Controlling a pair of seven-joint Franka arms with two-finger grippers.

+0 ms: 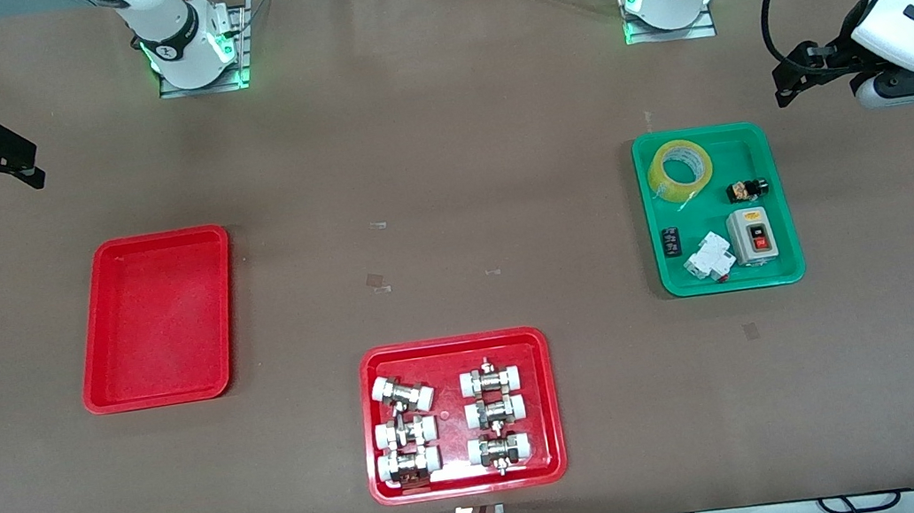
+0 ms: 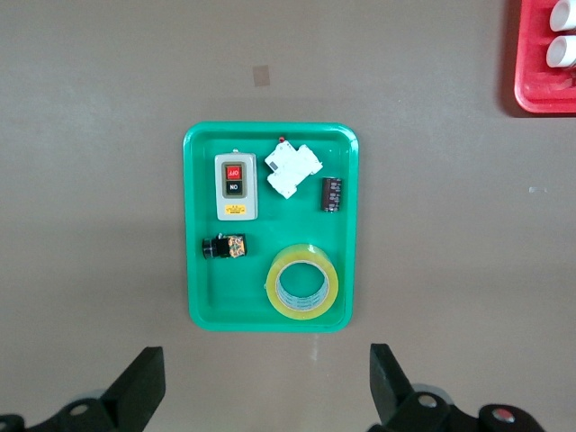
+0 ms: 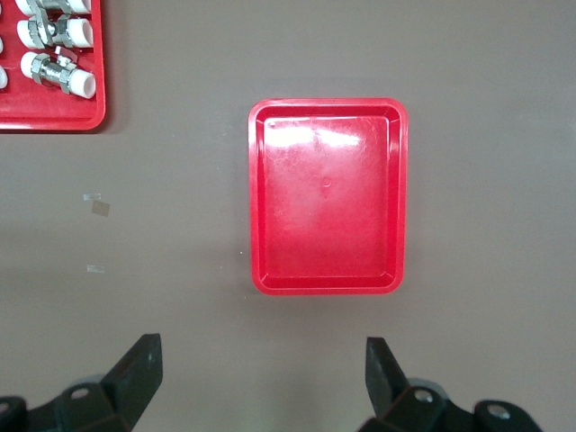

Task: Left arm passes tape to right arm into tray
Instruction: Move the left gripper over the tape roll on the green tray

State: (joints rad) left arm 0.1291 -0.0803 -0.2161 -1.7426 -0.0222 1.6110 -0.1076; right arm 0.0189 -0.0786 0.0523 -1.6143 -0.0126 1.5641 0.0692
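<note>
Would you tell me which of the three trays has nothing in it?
The plain red tray toward the right arm's end; the other red tray holds metal fittings, the green tray electrical parts and tape.

Both arms are showing glossy white shells with black joints, green lights glowing at their bases, black cables trailing, and black two-fingered tools.

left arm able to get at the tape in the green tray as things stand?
Probably yes. The tape lies flat in the green tray's corner nearest the robots, nothing on it. The left gripper hangs open above the table beside that tray; the capacitor and knob sit clear.
</note>
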